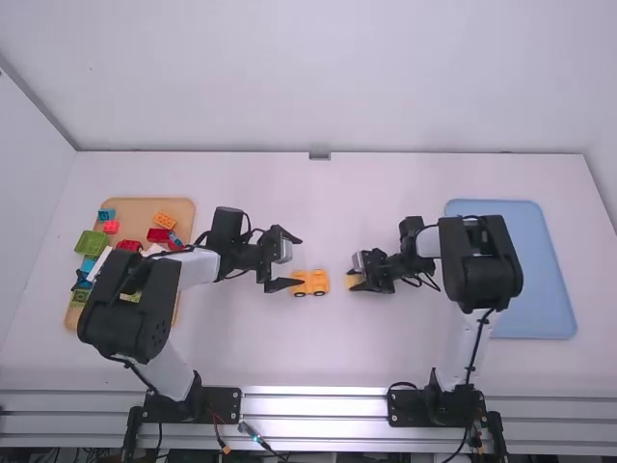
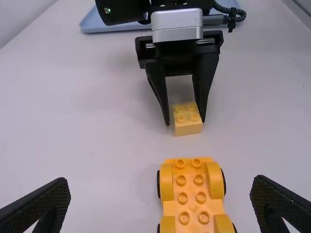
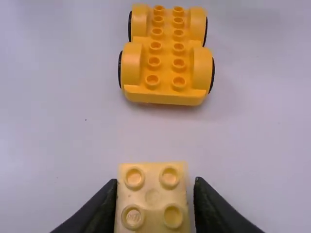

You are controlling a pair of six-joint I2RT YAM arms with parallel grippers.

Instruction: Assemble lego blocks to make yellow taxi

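The yellow plastic wheeled base (image 1: 310, 282) sits bare-studded near the high view's centre, so we judge our build barely begun, the square yellow plastic block (image 3: 152, 196) unmounted between the right gripper's (image 2: 185, 121) slightly parted jaws, the left gripper's (image 1: 300, 260) wide apart.

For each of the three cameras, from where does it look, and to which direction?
High view: above and behind the arms, facing forward and down to the table; both arms show.
Left wrist view: on the left arm, facing the wheeled base and the right gripper; its own fingers show.
Right wrist view: on the right arm, facing down; its own fingers flank the yellow block.
Both wrist views share block and base.
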